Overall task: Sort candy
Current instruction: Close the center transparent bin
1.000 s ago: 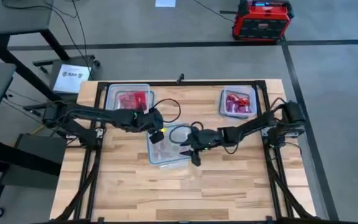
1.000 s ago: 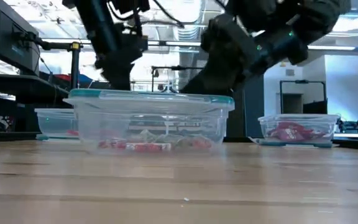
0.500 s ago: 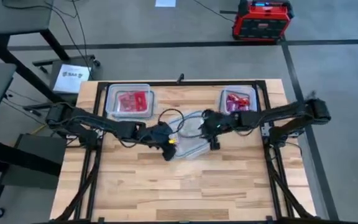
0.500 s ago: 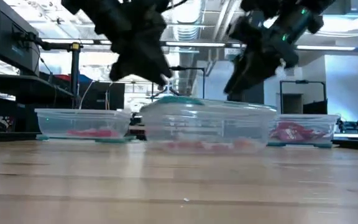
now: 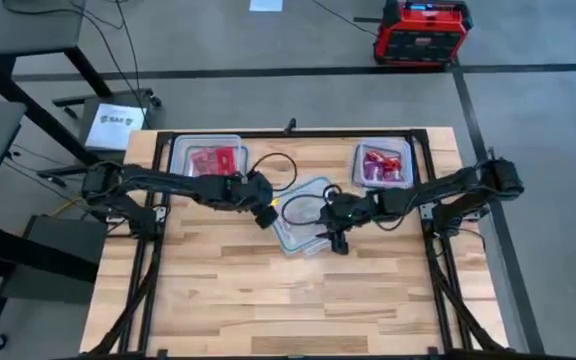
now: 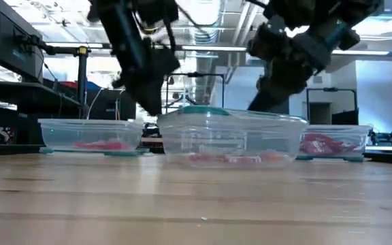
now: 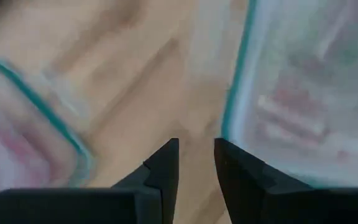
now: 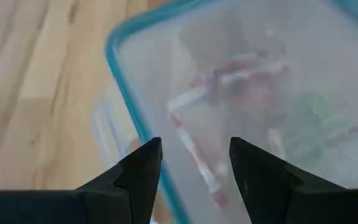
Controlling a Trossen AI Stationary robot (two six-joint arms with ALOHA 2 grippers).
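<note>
I see the middle tub (image 5: pixel 302 214) holding candy (image 8: pixel 229 81); left gripper (image 5: pixel 265 216) and right gripper (image 5: pixel 332 236) flank it, fingers released, gripping nothing. Two corner tubs (image 5: pixel 207 160) (image 5: pixel 382 165) hold red candy.

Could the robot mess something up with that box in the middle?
Maybe. The middle container sits crooked between the left gripper and the right gripper, both right at its rim. A bump from either might slide or tip it and scatter the candy inside. It also lies close to the left container, so a push that way might knock the two together.
</note>
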